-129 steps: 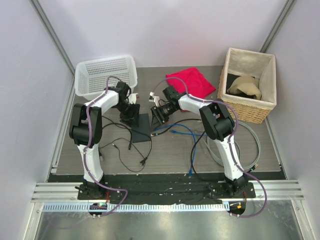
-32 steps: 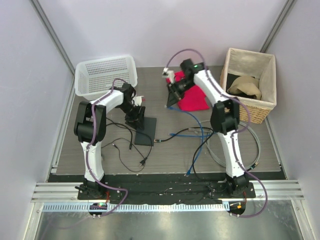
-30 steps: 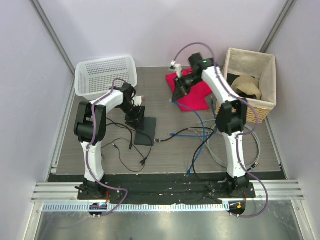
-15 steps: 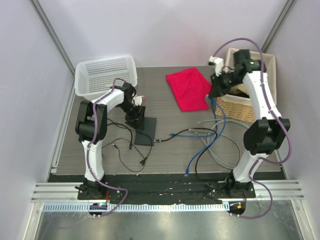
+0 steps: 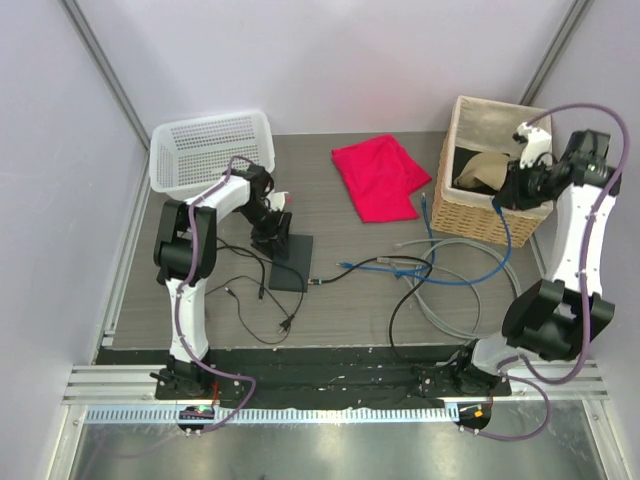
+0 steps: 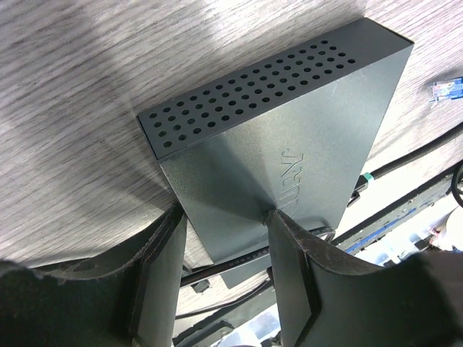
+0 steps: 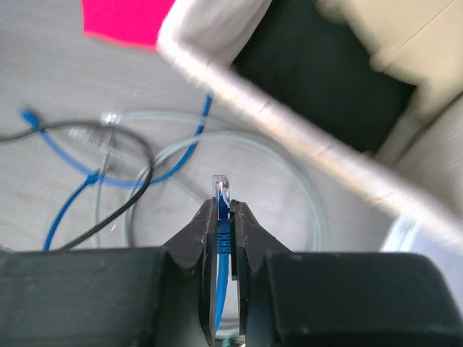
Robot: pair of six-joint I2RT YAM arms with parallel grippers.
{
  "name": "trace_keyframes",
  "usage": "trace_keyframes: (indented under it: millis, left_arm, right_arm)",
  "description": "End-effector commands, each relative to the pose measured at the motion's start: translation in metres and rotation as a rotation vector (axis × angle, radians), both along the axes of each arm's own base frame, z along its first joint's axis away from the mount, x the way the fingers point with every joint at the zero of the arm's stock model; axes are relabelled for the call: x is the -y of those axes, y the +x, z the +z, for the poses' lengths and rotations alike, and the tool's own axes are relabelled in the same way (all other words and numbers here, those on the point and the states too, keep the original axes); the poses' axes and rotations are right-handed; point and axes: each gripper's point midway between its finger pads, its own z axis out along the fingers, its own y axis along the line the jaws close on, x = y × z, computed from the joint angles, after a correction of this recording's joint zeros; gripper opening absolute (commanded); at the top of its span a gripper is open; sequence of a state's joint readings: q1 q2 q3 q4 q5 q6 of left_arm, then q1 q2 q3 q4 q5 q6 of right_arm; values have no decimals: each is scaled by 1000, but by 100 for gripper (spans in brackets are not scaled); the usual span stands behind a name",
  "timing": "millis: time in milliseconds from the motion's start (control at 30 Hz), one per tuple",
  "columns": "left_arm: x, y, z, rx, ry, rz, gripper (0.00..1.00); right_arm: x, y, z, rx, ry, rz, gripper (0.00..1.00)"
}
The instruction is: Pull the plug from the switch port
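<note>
Right gripper (image 7: 223, 210), clenched on the blue plug (image 7: 221, 185), has swung to the wicker basket (image 5: 490, 226) at frame right — plug evidently out; left gripper (image 6: 226, 217), jaws spread, pins the switch (image 6: 289, 130).

This looks like a robotics lab cell, not a home or an office. The left arm (image 5: 182, 290) and the right arm (image 5: 575, 235) are bolted by an aluminium rail (image 5: 100, 383) at the near edge of a grey wood-grain tabletop (image 5: 340, 320). Bare pale walls (image 5: 330, 60) and metal corner struts (image 5: 100, 60) box it in. Practice props lie about: a white plastic basket (image 5: 210, 150), a wicker basket (image 5: 480, 225), a red cloth (image 5: 380, 178), loose network cables (image 5: 455, 282) and a black switch (image 5: 288, 262).
</note>
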State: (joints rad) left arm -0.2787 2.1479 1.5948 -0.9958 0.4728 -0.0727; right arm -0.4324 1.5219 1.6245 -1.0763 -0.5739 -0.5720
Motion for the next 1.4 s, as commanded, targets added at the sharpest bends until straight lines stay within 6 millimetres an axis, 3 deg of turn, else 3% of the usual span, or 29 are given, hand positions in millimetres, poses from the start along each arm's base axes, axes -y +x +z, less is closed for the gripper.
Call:
trace_keyframes:
  millis: [0,33,100,133,167,233,333,400,500,533,633,667,733,767,833,867,900,933,967,1000,1067,1100,1233,1367]
  left_arm:
    - [7,19,-35,69,53,-27,52]
    - [7,19,-36,68,53,-27,52]
    - [9,17,-36,65,56,-33,52]
    - [9,17,-37,68,58,-38,52]
    - [9,17,-36,70,59,-36,52]
    - [7,15,-36,73,65,-39,52]
    - [5,15,-37,83,76,-45,52]
    - [2,15,-36,91,85,-48,52]
    - [0,19,-32,110,94,-54,52]
    - [0,19,-30,115,94,-55,52]
    - [1,24,-17,155,88,-56,52]
    - [1,24,-13,166,83,-57,52]
    - [3,27,3,203,61,-52,53]
    - [5,26,9,213,48,-51,53]
    - [9,27,28,244,3,-47,54]
    - [11,28,36,259,-13,-47,54]
    - [13,28,48,282,-39,-51,54]
    - [14,28,53,293,-47,-53,55]
    - [14,30,58,307,-52,-54,56]
    - [14,30,61,317,-55,-57,56]
    - [14,34,65,326,-50,-41,56]
    - [14,36,66,326,-47,-31,56]
    - [10,34,58,275,-45,56,56]
    - [6,20,39,242,-31,55,56]
  right_arm:
    - [0,-26,-21,-10,-51,-85,2]
    - [6,-31,-44,-46,-50,-142,2]
    - [14,-43,-63,-82,-55,-205,1]
    - [12,-40,-63,-75,-27,-225,25]
    - [6,-41,-61,-72,0,-202,34]
    - [-8,-30,-30,30,65,-159,48]
    - [-5,-5,20,246,66,-189,59]
    - [-9,6,40,308,104,-197,65]
    - [-38,25,49,314,193,-110,66]
    - [-63,29,47,298,223,-36,66]
    - [-112,41,37,258,287,111,66]
    - [-146,42,31,229,318,195,68]
    - [-179,45,21,191,328,271,70]
    - [-210,47,12,147,343,347,70]
    - [-240,43,2,92,360,432,70]
    - [-267,38,4,78,372,520,70]
    - [-278,34,-20,-8,366,567,69]
    - [-288,32,-30,-46,363,612,68]
    - [-311,24,-23,-54,383,704,68]
    - [-319,18,-51,-149,382,750,68]
    - [-336,5,-58,-238,405,814,67]
    - [-351,-4,-77,-313,433,863,66]
    - [-374,-23,-101,-405,484,935,64]
    - [-381,-24,-122,-468,506,909,58]
